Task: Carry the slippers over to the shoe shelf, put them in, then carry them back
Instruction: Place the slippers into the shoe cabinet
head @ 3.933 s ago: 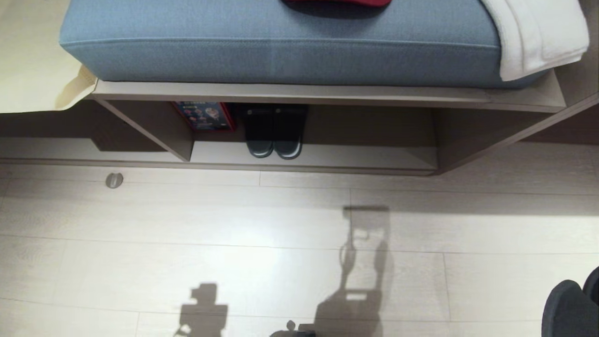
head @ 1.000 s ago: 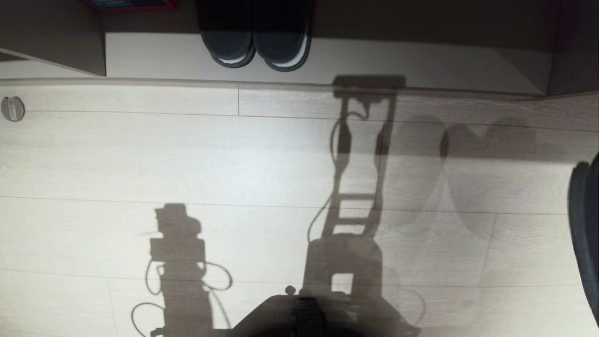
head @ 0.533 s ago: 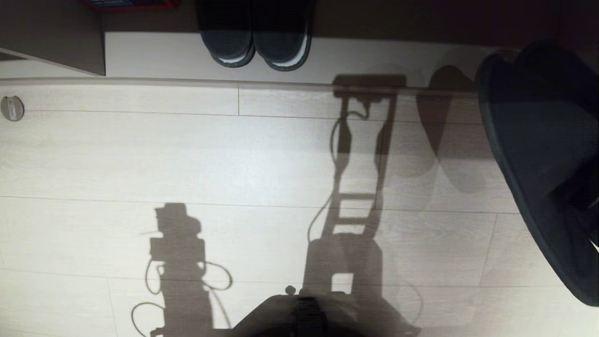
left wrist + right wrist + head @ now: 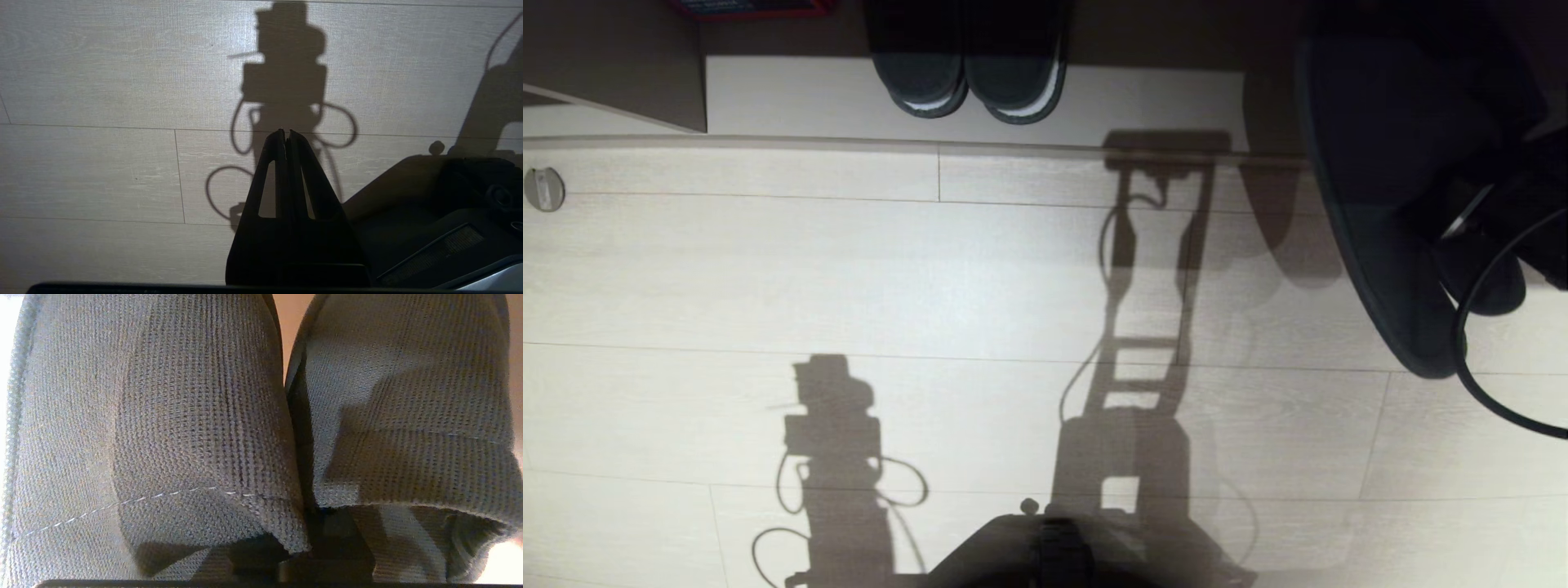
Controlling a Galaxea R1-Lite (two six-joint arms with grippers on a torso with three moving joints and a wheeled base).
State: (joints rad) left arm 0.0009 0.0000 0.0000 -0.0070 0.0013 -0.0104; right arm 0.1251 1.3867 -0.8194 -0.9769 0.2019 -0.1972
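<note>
— Slippers (image 4: 163,428) hang in the right gripper (image 4: 1462,220), pinched tight. Knitted grey cloth, two wide strap bands side by side.

— Where are they?

— Up at the right, above the pale wood-plank floor (image 4: 849,278), near the shoe shelf (image 4: 792,94). Its smooth flat base board holds a dark closed-toe pair (image 4: 972,77).

— And the left gripper (image 4: 286,136)?

— Thin black fingers pressed together, holding nothing.
</note>
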